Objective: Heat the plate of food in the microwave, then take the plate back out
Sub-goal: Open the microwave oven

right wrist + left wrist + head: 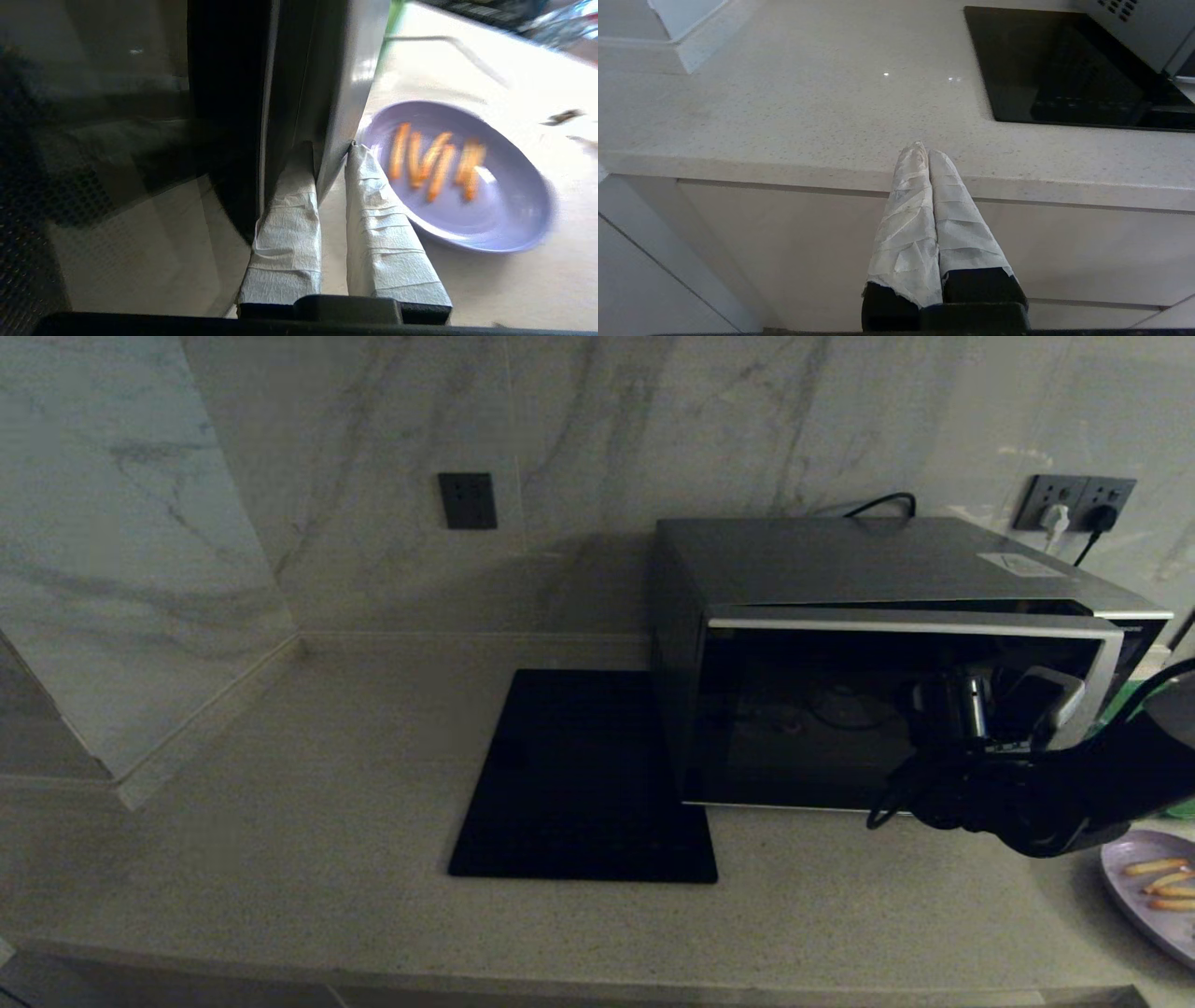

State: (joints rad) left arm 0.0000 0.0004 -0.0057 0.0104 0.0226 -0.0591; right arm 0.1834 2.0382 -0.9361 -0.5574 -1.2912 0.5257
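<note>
The right gripper (332, 148) is up at the microwave (840, 560), its 2 jaws pinching the silver edge of the door (345, 70), 1 taped finger (287, 224) on the inner side, the other on the outer face. From the head view that door stands slightly ajar at its right edge, and the dark arm hides its lower right corner. Behind the glass the cavity is too dark to make out. The plate of food (467, 219) sits on the desk (280, 821) at about 4 o'clock from the microwave, cut off by the frame edge in the head view; the sticks look blurred. A black mat (579, 784) lies at the microwave's 9 o'clock. The left gripper (924, 154) hangs low before the desk's front edge, jaws pressed together, holding nothing.
</note>
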